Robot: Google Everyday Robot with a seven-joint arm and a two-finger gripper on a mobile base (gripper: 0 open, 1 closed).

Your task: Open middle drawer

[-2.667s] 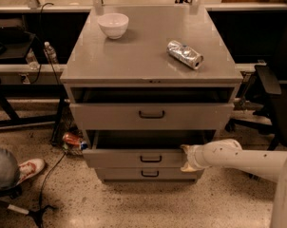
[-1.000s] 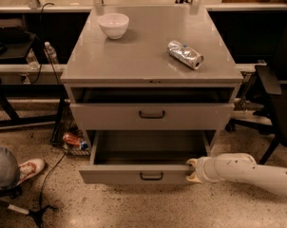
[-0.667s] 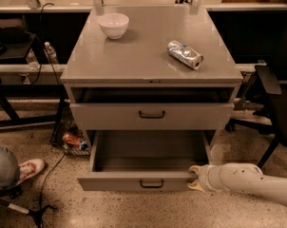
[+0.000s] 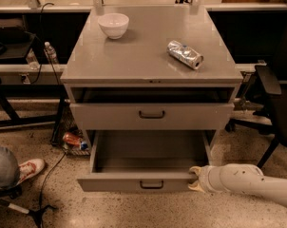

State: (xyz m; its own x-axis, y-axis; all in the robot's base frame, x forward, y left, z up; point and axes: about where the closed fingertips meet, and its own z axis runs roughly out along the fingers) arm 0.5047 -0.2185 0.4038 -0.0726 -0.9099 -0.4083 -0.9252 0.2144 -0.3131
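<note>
The middle drawer point(image 4: 119, 182) of the grey metal cabinet point(image 4: 148, 56) stands pulled far out, its inside bare. Its low flat front carries a small dark handle point(image 4: 151, 184) at the centre. My gripper point(image 4: 196, 178), on a white arm coming in from the lower right, is at the right end of that drawer front, shut on its edge. The upper drawer point(image 4: 110, 115) above it is partly open. The lowest drawer is hidden under the open one.
A white bowl point(image 4: 113, 24) and a crushed silver can point(image 4: 185, 54) lie on the cabinet top. A dark chair point(image 4: 276, 94) stands at the right. A person's leg and shoe point(image 4: 29, 167), cables and a red can point(image 4: 72, 139) are on the floor at the left.
The middle drawer has slid out towards the camera, from partly open to wide open, with my gripper moving along at its right end. The lowest drawer front is now covered.
</note>
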